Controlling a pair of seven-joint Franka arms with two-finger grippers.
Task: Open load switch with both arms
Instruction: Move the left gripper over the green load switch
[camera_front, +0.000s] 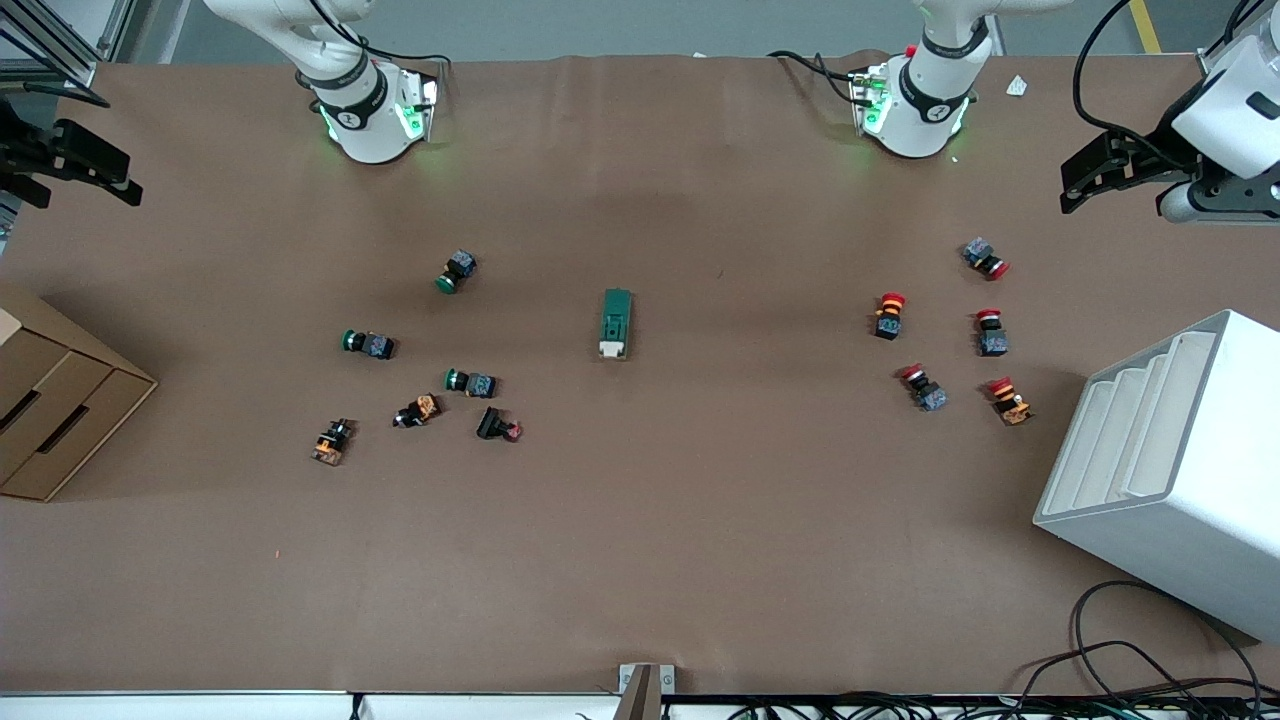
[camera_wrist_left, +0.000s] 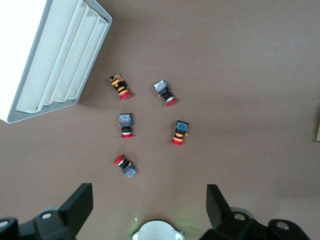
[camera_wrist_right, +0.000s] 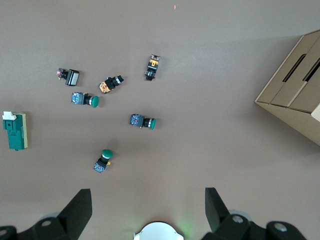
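Observation:
The load switch (camera_front: 616, 322) is a dark green oblong block with a white piece at its end nearer the front camera. It lies alone in the middle of the brown table and also shows in the right wrist view (camera_wrist_right: 15, 131). My left gripper (camera_front: 1085, 180) hangs open, high over the left arm's end of the table, with nothing between its fingers (camera_wrist_left: 80, 205). My right gripper (camera_front: 120, 175) is open and empty too, high over the right arm's end, its fingers (camera_wrist_right: 217, 205) spread wide. Both are well away from the switch.
Several red-capped push buttons (camera_front: 991, 332) lie toward the left arm's end, beside a white slotted rack (camera_front: 1170, 470). Green-capped push buttons (camera_front: 368, 343) and orange and black parts (camera_front: 418, 411) lie toward the right arm's end, near a cardboard box (camera_front: 50, 400).

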